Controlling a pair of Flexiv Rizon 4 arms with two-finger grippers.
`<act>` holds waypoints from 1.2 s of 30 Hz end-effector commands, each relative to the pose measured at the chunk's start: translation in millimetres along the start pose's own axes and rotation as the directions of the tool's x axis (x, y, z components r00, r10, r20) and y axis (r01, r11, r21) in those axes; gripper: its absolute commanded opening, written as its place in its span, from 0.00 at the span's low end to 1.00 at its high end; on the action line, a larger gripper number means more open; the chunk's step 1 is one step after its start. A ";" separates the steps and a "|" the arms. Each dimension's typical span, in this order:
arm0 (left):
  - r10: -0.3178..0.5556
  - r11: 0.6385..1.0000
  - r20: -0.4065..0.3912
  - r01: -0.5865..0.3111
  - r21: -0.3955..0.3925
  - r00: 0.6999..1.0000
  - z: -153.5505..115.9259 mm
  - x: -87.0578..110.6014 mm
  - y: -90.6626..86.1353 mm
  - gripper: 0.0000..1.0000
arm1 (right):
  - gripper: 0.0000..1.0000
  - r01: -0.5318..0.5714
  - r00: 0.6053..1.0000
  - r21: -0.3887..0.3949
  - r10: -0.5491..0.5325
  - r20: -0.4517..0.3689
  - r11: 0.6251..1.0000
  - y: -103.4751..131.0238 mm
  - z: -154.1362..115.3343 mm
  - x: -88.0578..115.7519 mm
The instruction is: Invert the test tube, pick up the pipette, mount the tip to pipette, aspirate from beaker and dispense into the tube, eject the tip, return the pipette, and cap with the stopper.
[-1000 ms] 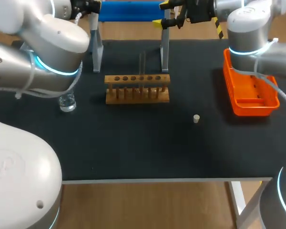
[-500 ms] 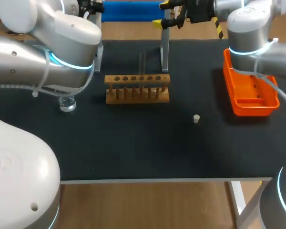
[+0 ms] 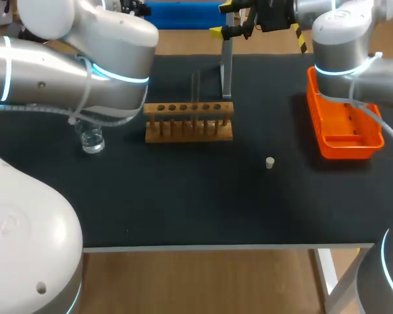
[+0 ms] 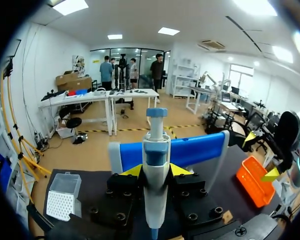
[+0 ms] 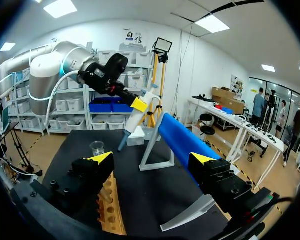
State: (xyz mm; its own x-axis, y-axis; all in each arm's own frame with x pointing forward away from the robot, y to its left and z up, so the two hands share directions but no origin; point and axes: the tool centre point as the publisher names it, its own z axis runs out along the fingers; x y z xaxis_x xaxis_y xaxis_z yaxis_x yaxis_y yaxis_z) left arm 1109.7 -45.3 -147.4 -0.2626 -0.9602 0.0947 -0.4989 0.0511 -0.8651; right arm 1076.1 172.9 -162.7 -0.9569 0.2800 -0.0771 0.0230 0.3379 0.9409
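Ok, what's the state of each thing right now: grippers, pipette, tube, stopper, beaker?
left gripper: shut on the pipette.
pipette: held between the fingers, off the stand.
right gripper: open, empty.
test tube: upright in the rack, uncapped.
stopper: loose on the table, apart from the rack.
beaker: upright on the table.

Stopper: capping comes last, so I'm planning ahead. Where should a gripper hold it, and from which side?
Probably pinch the stopper across its round sides, coming straight down from above: it appears to stand upright, alone on the black mat, with free space all round.
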 end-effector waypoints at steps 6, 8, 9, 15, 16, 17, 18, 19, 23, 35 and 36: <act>-0.020 0.999 0.033 0.022 -0.037 0.999 12.9 4.2 -1.9 0.00 | 1.00 0.000 1.000 0.003 0.000 -0.004 1.000 0.5 -1.3 -0.8; -0.028 0.999 0.036 0.029 -0.039 0.999 14.8 3.2 -1.6 0.00 | 1.00 0.000 1.000 0.003 0.000 -0.004 1.000 0.5 -1.3 -0.8; -0.029 0.999 0.037 0.031 -0.040 0.999 15.7 2.8 -1.5 0.00 | 1.00 0.000 1.000 0.003 0.000 -0.004 1.000 0.5 -1.3 -0.8; -0.039 0.998 0.041 0.041 -0.055 0.998 22.7 1.2 -1.9 0.00 | 1.00 0.000 1.000 0.003 0.000 -0.004 1.000 0.5 -1.3 -0.8; -0.041 0.997 0.043 0.044 -0.061 0.998 23.8 0.9 -1.9 0.00 | 1.00 0.000 1.000 0.003 0.000 -0.004 1.000 0.5 -1.3 -0.8; -0.039 0.997 0.044 0.042 -0.068 0.998 25.1 0.7 -2.0 0.00 | 1.00 0.000 1.000 0.003 0.000 -0.004 1.000 0.5 -1.3 -0.8; -0.037 0.996 0.049 0.040 -0.074 0.998 26.1 0.5 -2.0 0.00 | 1.00 0.000 1.000 0.003 0.000 -0.004 1.000 0.5 -1.3 -0.8; -0.038 0.996 0.053 0.042 -0.079 0.998 27.2 0.1 -2.0 0.00 | 1.00 0.000 1.000 0.003 0.000 -0.004 1.000 0.5 -1.3 -0.8; -0.031 0.994 0.072 0.038 -0.103 0.997 30.9 -3.0 -1.9 0.00 | 1.00 0.000 1.000 0.003 0.000 -0.004 1.000 0.5 -1.3 -0.8; -0.025 0.990 0.110 0.040 -0.138 0.994 39.5 -11.5 0.4 0.00 | 1.00 0.000 1.000 0.003 0.000 -0.004 1.000 0.5 -1.3 -0.8; -0.025 0.989 0.113 0.041 -0.141 0.993 40.1 -12.1 0.4 0.00 | 1.00 0.000 1.000 0.003 0.000 -0.004 1.000 0.5 -1.3 -0.8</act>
State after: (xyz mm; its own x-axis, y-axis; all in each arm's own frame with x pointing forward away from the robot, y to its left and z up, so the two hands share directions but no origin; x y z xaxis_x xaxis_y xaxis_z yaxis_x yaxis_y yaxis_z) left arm 1140.5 -42.7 -171.1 -0.1596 -0.9850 0.0649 -0.6010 0.0448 -0.7980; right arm 1076.1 172.9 -162.7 -0.9569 0.2800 -0.0772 0.0230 0.3380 0.9409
